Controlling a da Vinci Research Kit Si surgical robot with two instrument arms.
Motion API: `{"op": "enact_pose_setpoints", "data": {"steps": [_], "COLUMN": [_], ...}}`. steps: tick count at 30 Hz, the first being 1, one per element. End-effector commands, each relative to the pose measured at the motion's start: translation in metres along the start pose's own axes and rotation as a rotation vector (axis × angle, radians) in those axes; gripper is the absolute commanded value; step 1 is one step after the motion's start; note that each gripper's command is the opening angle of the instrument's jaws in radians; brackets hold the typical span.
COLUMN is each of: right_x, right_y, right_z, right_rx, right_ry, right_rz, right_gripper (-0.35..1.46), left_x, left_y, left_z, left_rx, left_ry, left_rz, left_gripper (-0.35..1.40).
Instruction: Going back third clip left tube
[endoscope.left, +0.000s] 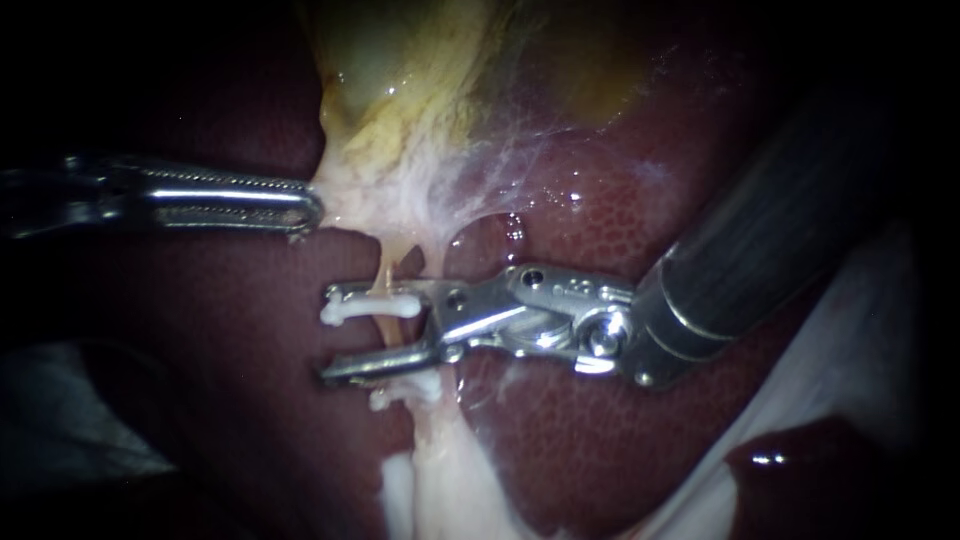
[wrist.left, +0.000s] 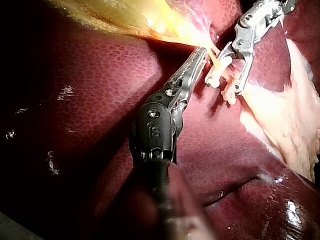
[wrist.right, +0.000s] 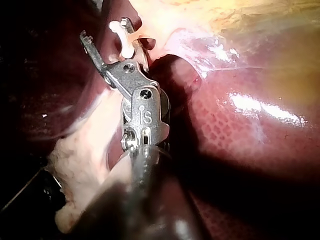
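- Background: mottled dark-red liver (endoscope.left: 590, 220) fills the field. The yellowish gallbladder (endoscope.left: 400, 60) lies above it, with whitish tissue (endoscope.left: 380, 195) fanning down from it.
- Left instrument (endoscope.left: 308, 205): jaws lie together, tip buried in the edge of the whitish tissue, which tents toward them. Read as clamped on it, under tension.
- Left tube (endoscope.left: 388, 272): thin yellowish strand running down from the whitish tissue and passing between the jaws of the right instrument.
- Right instrument (endoscope.left: 328, 335): jaws parted wide, straddling the tube and gripping nothing.
- Upper clip (endoscope.left: 372, 306): white, crosses the tube just under the upper jaw. Whether it touches the jaw I cannot tell.
- Lower clip (endoscope.left: 405, 392): white, on the tube just beyond the lower jaw, outside the gap.
- Only two clips show plainly. Which one is the third I cannot say.
- Step, as judged: the upper clip looks seated and the jaws are released, so the backing-out of the right instrument is in hand.
- Next move calls for a straight retreat along the shaft's own line, with the jaws parted until clear of the tube. That way neither jaw snags the upper clip or drags the tube sideways, and the left instrument's pull should not change.
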Motion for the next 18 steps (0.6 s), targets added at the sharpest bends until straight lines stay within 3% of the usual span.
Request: {"op": "enact_pose_setpoints", "data": {"steps": [1, 8, 13, 18], "right_x": [-0.0002, 0.0001, 0.0008, 0.0004], "right_y": [0.0005, 0.0022, 0.0019, 0.0009], "right_z": [0.0000, -0.0009, -0.0017, -0.0035], "right_rx": [-0.010, -0.049, -0.045, -0.032], "right_ry": [0.000, -0.003, -0.003, -0.004], "right_rz": [-0.024, -0.102, -0.127, -0.130], "right_gripper": [0.50, 0.50, 0.50, 0.48], "left_x": [0.0000, 0.0000, 0.0000, 0.0000], "left_y": [0.0000, 0.0000, 0.0000, 0.0000], "left_z": [0.0001, -0.0001, 0.0000, -0.0002], "left_rx": [0.001, 0.001, 0.001, 0.000], "left_ry": [0.000, -0.001, -0.001, -0.001], "left_rz": [-0.001, 0.000, 0.000, 0.000], "left_gripper": [-0.35, -0.35, -0.35, -0.35]}}
